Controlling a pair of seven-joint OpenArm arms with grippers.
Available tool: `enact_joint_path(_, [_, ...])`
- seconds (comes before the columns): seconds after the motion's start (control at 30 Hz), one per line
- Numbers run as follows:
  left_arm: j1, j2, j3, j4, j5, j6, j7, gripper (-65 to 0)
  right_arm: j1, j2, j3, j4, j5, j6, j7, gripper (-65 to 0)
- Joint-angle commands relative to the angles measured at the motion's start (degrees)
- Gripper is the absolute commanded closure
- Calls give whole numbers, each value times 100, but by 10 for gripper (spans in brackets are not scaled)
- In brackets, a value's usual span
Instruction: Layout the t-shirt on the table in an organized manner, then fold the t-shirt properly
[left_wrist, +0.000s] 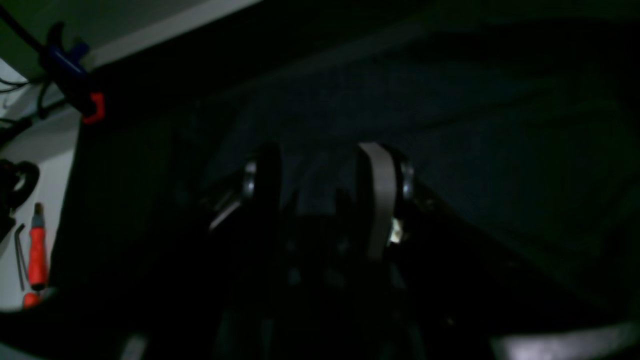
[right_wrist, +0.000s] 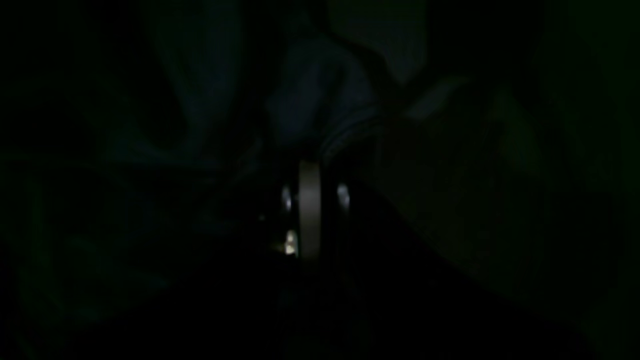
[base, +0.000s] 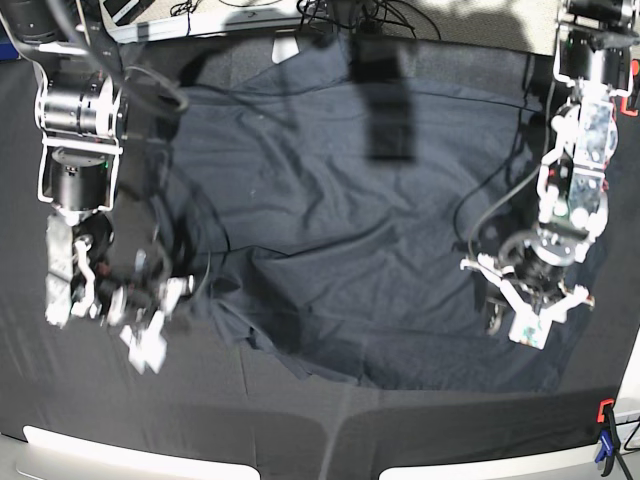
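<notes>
1. The bench (base: 300, 440) is lying under everything as a wide matte black cloth surface, running past the sides of the base view, with an orange and blue clamp (base: 604, 435) sitting at its near corner on that view's right

2. The t-shirt (base: 330, 240) is lying spread and wrinkled across the middle of the bench, covering most of the space between the two arms; a small white label (base: 286, 50) is showing at its far edge, so the neck is pointing away from the base camera and the long axis is running from far to near, though the dark cloth is hiding the exact outline of sleeves and hem

3. The right tool (base: 150, 335) is sitting at the near corner of the shirt on the base view's left, its jaws standing pressed together; in the right wrist view a bunched fold of the shirt is sitting at the tips, so it is gripping the t-shirt there

4. The left tool (base: 530, 320) is hanging over the shirt's edge on the base view's right, its two fingers (left_wrist: 375, 200) standing clearly apart with nothing between them, and dark shirt cloth lying beyond the tips
</notes>
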Motion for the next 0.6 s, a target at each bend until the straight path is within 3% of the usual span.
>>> enact_joint_path(0.0, [-140,-68,-39,116,4,72,-164,-219,133,-15,20,409,149,133,35,0])
enact_joint_path(0.13, [-131,-66,-37,116,0,72,-160,-219,-260,-354,-52,1790,201,181,-149,0])
enact_joint_path(0.3, [-131,-68,-37,116,2,72,-138,-219,-1016,-713,-898,3174,260,177,-144,0])
enact_joint_path(0.57, [-131,-68,-37,116,4,70,-140,-219,-1878,-1335,-2127,3963,-400,-28,-140,0])
